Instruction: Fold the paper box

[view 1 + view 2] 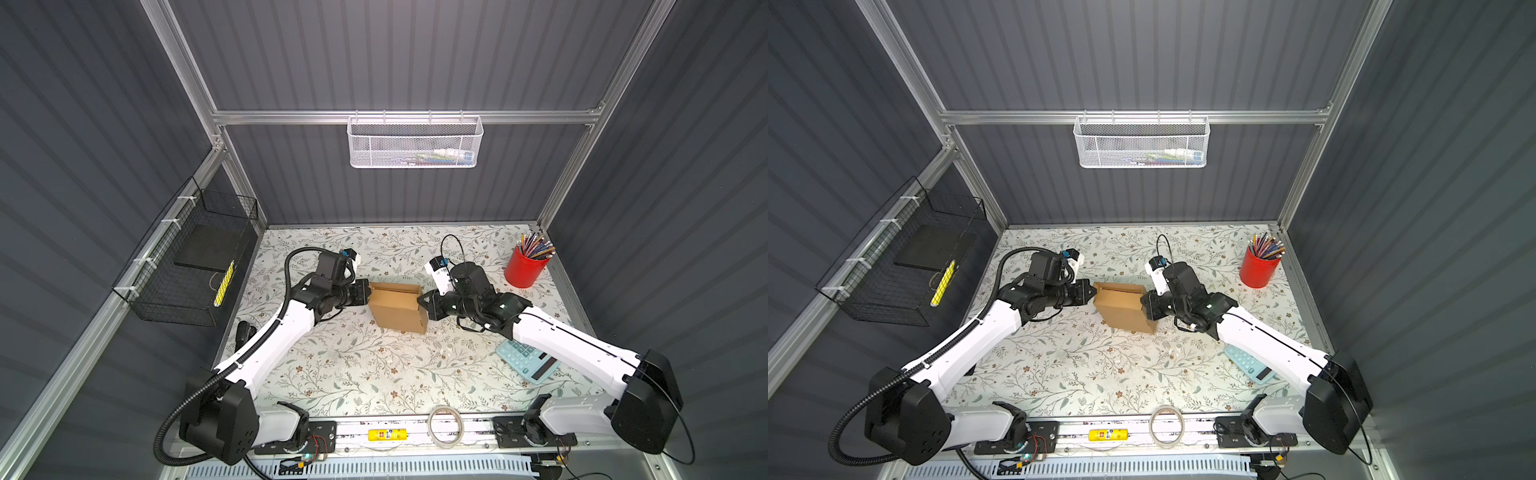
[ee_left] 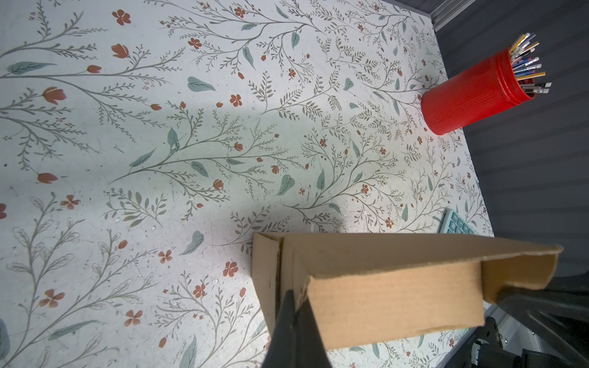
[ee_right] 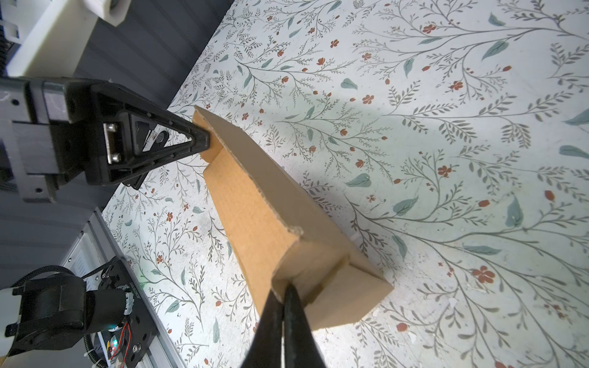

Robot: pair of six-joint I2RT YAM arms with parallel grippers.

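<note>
Pinching brown corrugated paper box (image 1: 395,309) ends: left hand (image 1: 368,293), right hand (image 1: 422,300).

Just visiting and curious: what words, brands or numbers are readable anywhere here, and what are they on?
No text is readable.
paper box: plain, unprinted.
yellow label on the front rail: print too small.
white block on the right arm: dark marks, blurred.
calculator keys: too small.
Contents of the white basket: print blurred.

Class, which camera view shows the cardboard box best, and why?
A top view: the whole box shows, with all its edges. The left wrist view shows mostly one side, close; the right wrist view sees it lengthwise, foreshortened.
</note>
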